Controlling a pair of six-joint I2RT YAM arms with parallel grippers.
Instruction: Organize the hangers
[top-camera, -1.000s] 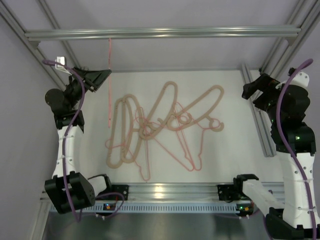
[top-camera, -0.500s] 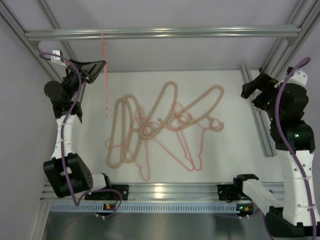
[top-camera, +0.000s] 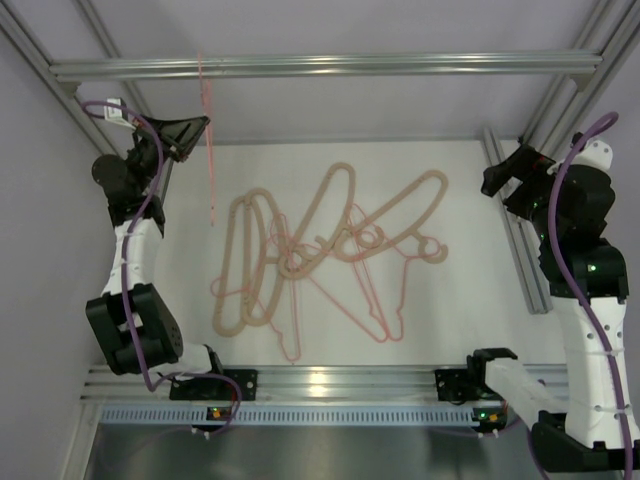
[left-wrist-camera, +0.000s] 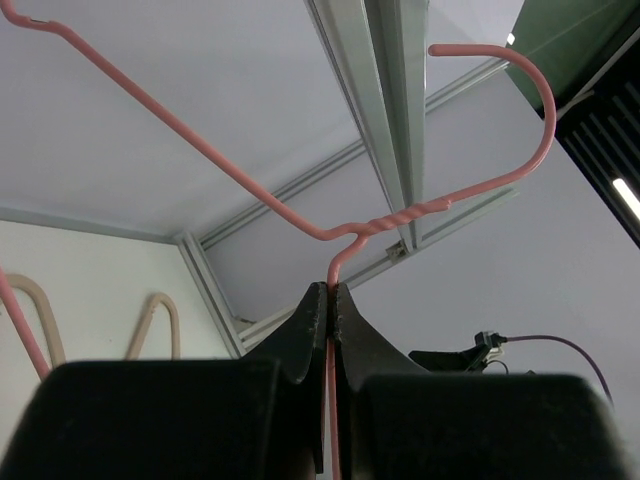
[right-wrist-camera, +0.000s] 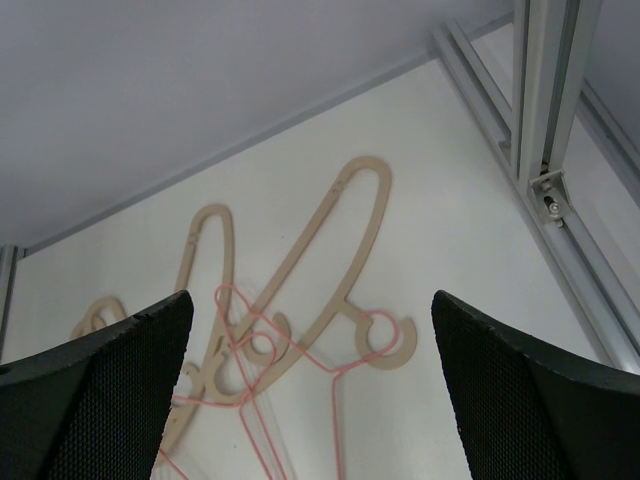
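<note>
My left gripper (top-camera: 203, 126) is raised at the far left, shut on the neck of a thin pink hanger (top-camera: 209, 160) that hangs edge-on below the top rail (top-camera: 400, 66). In the left wrist view the jaws (left-wrist-camera: 329, 292) pinch the wire just under its twisted neck, and the pink hook (left-wrist-camera: 543, 130) curves beside the rail (left-wrist-camera: 390, 120); whether they touch I cannot tell. Several beige hangers (top-camera: 330, 215) and pink hangers (top-camera: 352, 300) lie tangled on the white table. My right gripper (top-camera: 497, 180) is open and empty, raised at the right, looking down on them (right-wrist-camera: 340, 240).
An aluminium frame post and rail (top-camera: 515, 240) run along the table's right side, also in the right wrist view (right-wrist-camera: 545, 120). The front rail (top-camera: 320, 380) lies between the arm bases. Grey walls close in left and back.
My left gripper has carried the pink hanger a little left and back, closer under the top rail. The right arm has barely moved. The pile is unchanged.
</note>
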